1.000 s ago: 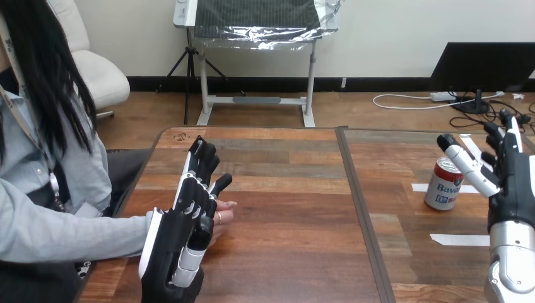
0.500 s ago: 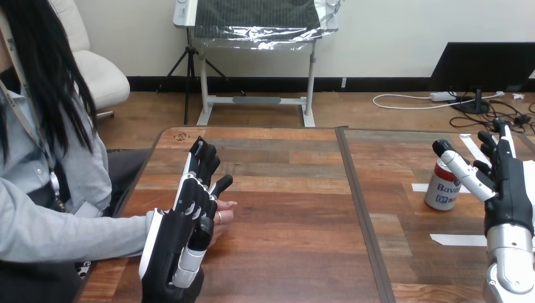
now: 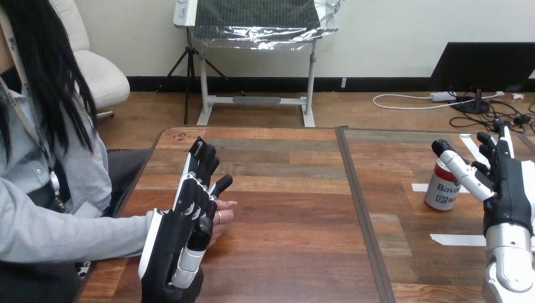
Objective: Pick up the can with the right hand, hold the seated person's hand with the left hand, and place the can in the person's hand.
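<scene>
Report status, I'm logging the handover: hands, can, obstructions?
Left hand open beside the person's hand, no grip seen. Right hand open beside the upright red-white-blue metal can, not gripped. Nothing on the wooden table between them.

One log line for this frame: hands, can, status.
left hand open, beside person's hand, contact unclear | right hand open beside can | can upright on table | status: not yet grasped

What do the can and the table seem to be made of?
The can looks like thin metal, likely aluminium: a smooth, glossy printed wall in white with a red band near the top. The table looks like wood planks or a wood-look laminate: brown grain in strips of varying tone under a low sheen. I cannot tell which.
</scene>
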You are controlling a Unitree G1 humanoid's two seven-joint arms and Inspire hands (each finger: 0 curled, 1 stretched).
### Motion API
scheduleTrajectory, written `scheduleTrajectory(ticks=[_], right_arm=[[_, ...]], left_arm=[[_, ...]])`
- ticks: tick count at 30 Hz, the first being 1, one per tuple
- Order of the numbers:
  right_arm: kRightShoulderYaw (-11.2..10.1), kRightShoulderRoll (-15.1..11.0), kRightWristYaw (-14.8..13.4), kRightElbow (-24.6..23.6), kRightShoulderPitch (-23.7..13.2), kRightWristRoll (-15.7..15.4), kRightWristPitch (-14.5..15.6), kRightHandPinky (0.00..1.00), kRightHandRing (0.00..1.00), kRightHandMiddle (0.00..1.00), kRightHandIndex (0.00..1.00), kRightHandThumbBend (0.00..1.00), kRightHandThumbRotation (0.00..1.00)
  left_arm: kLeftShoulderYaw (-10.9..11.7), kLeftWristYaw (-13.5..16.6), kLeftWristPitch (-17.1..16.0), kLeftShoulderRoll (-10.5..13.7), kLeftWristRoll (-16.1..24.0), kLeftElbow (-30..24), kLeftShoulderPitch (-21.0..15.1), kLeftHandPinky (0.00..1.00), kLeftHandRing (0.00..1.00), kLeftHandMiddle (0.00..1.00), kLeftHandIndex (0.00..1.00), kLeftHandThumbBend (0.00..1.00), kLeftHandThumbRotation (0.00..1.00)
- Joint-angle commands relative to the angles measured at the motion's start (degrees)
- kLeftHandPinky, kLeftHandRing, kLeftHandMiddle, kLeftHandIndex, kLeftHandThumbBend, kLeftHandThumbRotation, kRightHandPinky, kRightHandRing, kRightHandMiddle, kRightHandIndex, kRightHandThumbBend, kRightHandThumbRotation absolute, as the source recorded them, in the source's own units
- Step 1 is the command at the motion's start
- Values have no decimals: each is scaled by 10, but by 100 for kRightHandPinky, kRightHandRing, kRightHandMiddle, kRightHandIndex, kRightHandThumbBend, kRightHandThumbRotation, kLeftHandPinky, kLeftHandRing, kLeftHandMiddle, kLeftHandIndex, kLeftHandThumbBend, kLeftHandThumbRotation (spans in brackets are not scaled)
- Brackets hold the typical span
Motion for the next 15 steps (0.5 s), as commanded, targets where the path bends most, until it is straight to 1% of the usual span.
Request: scheduleTrajectory(ticks=[1,10,15], right_arm=[[5,-16,1,2,-55,-2,3,88,95,93,100,100,52],[8,-17,2,8,-54,-5,13,89,95,93,100,100,52],[15,-20,-2,11,-54,-13,23,89,95,93,100,100,53]], left_arm=[[4,-6,-7,1,-7,2,-40,90,99,100,100,100,86],[4,-10,-4,2,-10,2,-41,91,99,100,100,100,86],[5,-13,-5,2,-13,3,-41,91,99,100,100,100,86]])
